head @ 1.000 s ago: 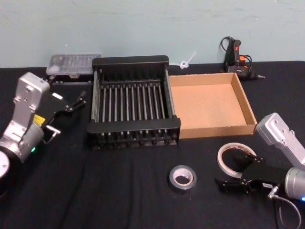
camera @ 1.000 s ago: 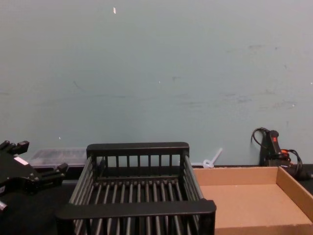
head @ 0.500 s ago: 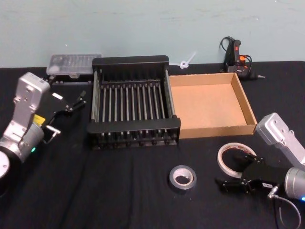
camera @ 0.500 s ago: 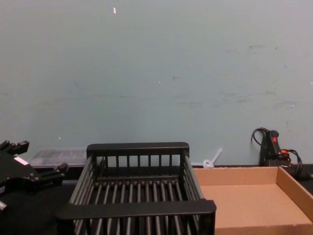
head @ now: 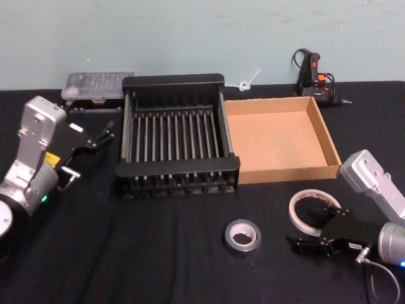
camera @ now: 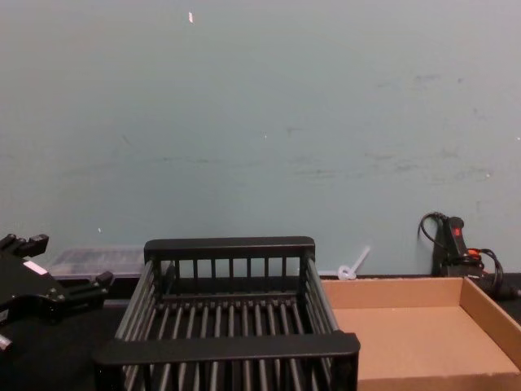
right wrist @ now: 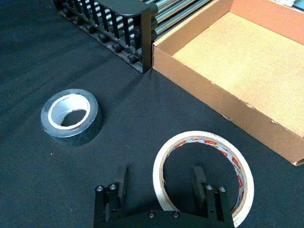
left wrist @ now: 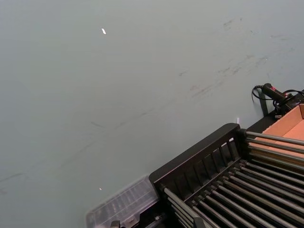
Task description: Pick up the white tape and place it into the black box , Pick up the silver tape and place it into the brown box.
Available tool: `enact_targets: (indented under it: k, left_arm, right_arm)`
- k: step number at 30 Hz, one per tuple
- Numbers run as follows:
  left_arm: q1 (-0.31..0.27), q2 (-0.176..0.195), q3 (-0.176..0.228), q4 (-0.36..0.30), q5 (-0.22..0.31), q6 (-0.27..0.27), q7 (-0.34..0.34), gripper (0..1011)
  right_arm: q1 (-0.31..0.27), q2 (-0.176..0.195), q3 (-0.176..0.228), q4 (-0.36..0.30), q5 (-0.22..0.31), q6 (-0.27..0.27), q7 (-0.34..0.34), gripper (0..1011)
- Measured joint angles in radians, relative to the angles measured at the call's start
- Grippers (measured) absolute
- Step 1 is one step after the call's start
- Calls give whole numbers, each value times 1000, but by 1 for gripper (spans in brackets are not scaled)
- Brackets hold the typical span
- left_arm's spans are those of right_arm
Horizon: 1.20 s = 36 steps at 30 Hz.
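Jaws of the right gripper (right wrist: pixel 161 187) stand apart and straddle the near rim of the white tape (right wrist: pixel 204 174): one finger sits inside the roll's hole, the other outside on the side toward the silver tape (right wrist: pixel 71 116). Whether the fingers touch the rim cannot be told, and the roll lies flat on the black table (head: pixel 158 253). The left gripper (head: pixel 95 136) hangs with its jaws open and holding nothing, just left of the black box (head: pixel 174 136).

Taking the black box as the landmark: the brown box (head: pixel 278 136) sits against its right side, touching, and both boxes are bare inside. The silver tape (head: pixel 242 237) lies flat in front of the black box's right front corner, and the white tape (head: pixel 313 212) lies farther right of that, in front of the brown box.

Count: one white roll, one silver roll, one black box, one brown box, two grippers.
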Motion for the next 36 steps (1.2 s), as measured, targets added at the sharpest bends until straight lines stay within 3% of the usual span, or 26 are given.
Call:
enact_targets:
  k: [7, 14, 24, 27, 36]
  left_arm:
    - [0, 0, 0, 0, 0, 0, 0, 1001]
    - [0, 0, 0, 0, 0, 0, 0, 1001]
    - [0, 0, 0, 0, 0, 0, 0, 1001]
    - [0, 0, 0, 0, 0, 0, 0, 1002]
    - [0, 0, 0, 0, 0, 0, 0, 1002]
  right_arm:
    - [0, 0, 0, 0, 0, 0, 0, 731]
    - [0, 0, 0, 0, 1, 0, 0, 460]
    - [0, 0, 0, 0, 1, 0, 0, 161]
    - [0, 0, 0, 0, 1, 0, 0, 108]
    - [0, 0, 0, 0, 1, 0, 0, 97]
